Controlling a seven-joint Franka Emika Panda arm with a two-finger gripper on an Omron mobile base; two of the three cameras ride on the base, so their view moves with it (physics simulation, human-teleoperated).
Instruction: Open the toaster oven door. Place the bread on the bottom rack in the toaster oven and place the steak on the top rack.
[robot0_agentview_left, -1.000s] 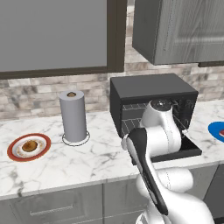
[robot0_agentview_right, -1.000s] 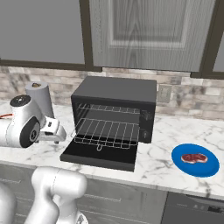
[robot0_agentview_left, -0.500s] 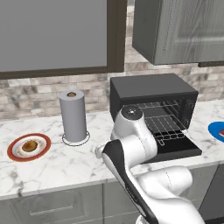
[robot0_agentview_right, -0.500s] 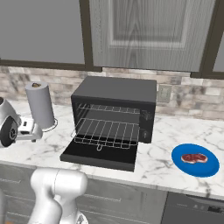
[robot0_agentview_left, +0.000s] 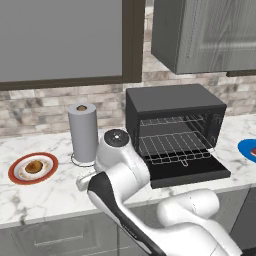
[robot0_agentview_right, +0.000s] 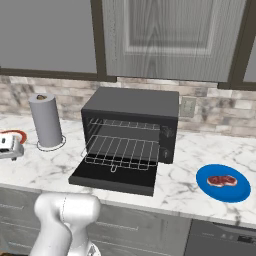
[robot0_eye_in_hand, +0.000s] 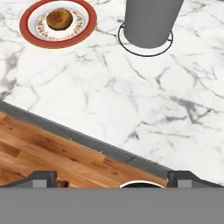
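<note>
Two foods wait for you: the bread (robot0_agentview_left: 34, 166) sits on a red-rimmed plate (robot0_agentview_left: 17, 177) at the desk's left end, the steak (robot0_agentview_right: 221, 180) on a blue plate (robot0_agentview_right: 240, 191) far right. Your toaster oven door (robot0_agentview_right: 112, 179) already lies flat, both racks bare. Your claw (robot0_eye_in_hand: 112, 177) hangs wide open and empty over the desk edge, short of the bread and near the paper-towel roll (robot0_agentview_left: 83, 131). Fetching the bread looks to be the current step; next, reach left and descend over it.
</note>
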